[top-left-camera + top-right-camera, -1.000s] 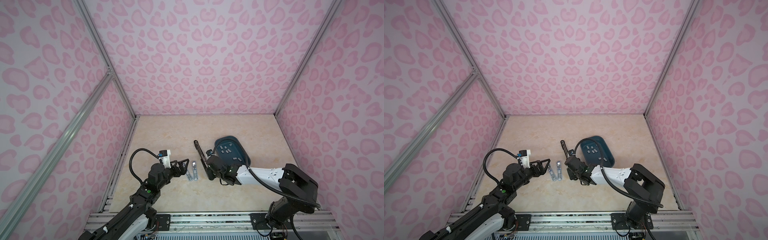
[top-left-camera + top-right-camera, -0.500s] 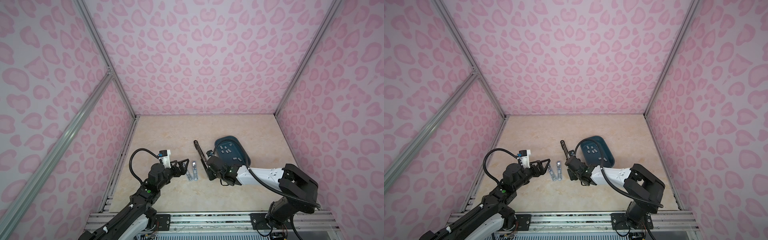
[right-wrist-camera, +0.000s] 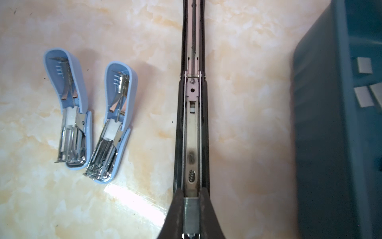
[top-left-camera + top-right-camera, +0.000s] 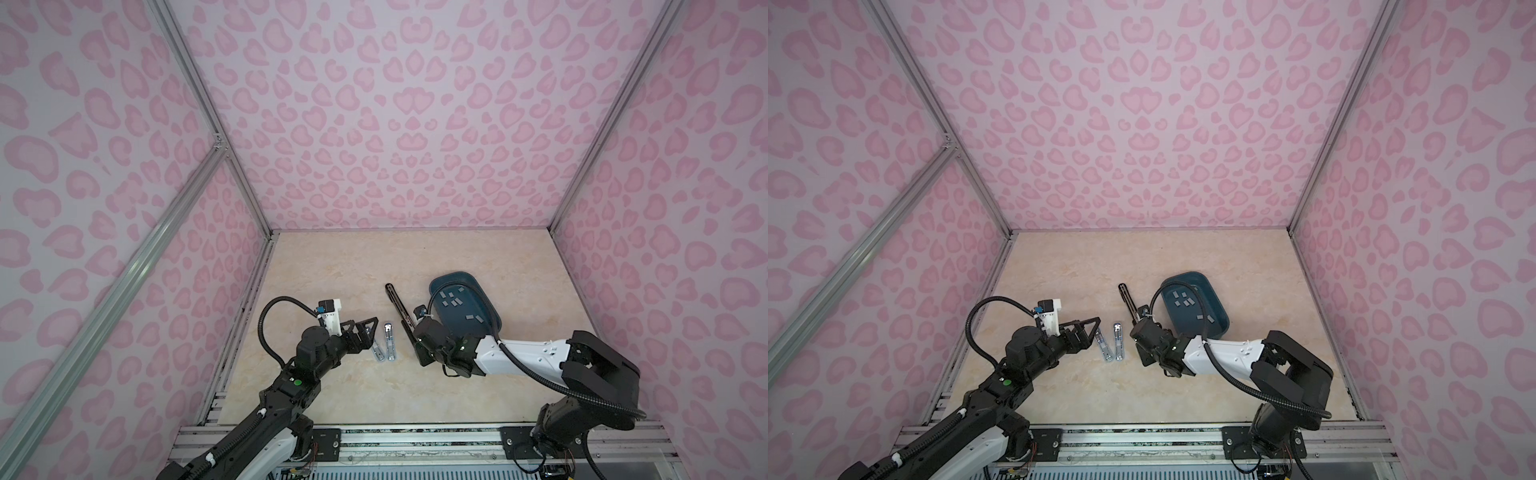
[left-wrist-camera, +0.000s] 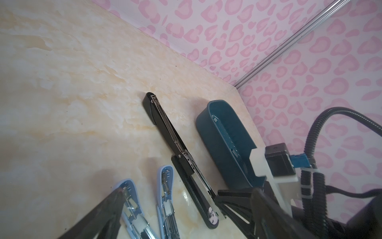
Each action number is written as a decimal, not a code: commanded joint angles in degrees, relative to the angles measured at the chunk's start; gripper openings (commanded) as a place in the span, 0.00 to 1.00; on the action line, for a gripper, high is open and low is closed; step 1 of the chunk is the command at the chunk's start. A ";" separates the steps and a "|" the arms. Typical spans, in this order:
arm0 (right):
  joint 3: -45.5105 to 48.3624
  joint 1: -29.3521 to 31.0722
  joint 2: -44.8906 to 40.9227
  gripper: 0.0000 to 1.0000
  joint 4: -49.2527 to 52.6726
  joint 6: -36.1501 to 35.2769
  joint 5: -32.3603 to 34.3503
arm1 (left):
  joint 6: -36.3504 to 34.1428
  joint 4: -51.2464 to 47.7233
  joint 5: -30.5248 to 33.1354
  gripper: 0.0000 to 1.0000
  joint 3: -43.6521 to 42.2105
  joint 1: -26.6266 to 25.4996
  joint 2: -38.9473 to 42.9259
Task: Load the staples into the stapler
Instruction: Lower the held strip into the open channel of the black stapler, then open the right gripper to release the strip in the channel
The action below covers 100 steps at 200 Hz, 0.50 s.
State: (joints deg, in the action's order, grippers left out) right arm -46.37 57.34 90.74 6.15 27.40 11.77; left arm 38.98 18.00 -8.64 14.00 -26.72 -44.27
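Note:
A long black stapler [image 4: 398, 308] [image 4: 1128, 301] [image 3: 193, 128] lies opened flat on the marble table, its metal channel facing up. My right gripper [image 4: 420, 352] [image 3: 191, 196] is shut on a grey strip of staples [image 3: 191, 215], held over the near end of that channel. More staples [image 4: 453, 299] [image 3: 364, 66] lie loose in a teal tray [image 4: 494, 320]. My left gripper [image 4: 368, 334] [image 5: 170, 192] stands open, empty, just above two small light-blue staplers [image 4: 378, 347] [image 3: 70, 107] [image 3: 115, 124] that lie opened.
The teal tray [image 4: 1223, 316] [image 3: 322, 124] sits close beside the black stapler [image 5: 165, 128], on the right. The light-blue staplers [image 4: 1119, 340] [image 5: 167, 196] lie to its left. Pink patterned walls enclose the table on three sides.

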 commanded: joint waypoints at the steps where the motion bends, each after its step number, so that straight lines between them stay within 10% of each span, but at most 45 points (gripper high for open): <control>1: 1.05 0.69 -0.77 0.12 2.03 0.46 2.29 | -0.18 1.16 0.19 0.97 0.69 0.09 0.49; 100: 2.34 3.88 -2.86 0.15 3.25 0.81 6.31 | -0.13 0.90 0.16 0.97 0.84 0.08 0.97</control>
State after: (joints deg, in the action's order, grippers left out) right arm -44.42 61.06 87.83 8.91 27.49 16.67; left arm 38.98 17.82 -8.58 14.06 -26.72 -43.51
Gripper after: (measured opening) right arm 0.148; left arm 0.967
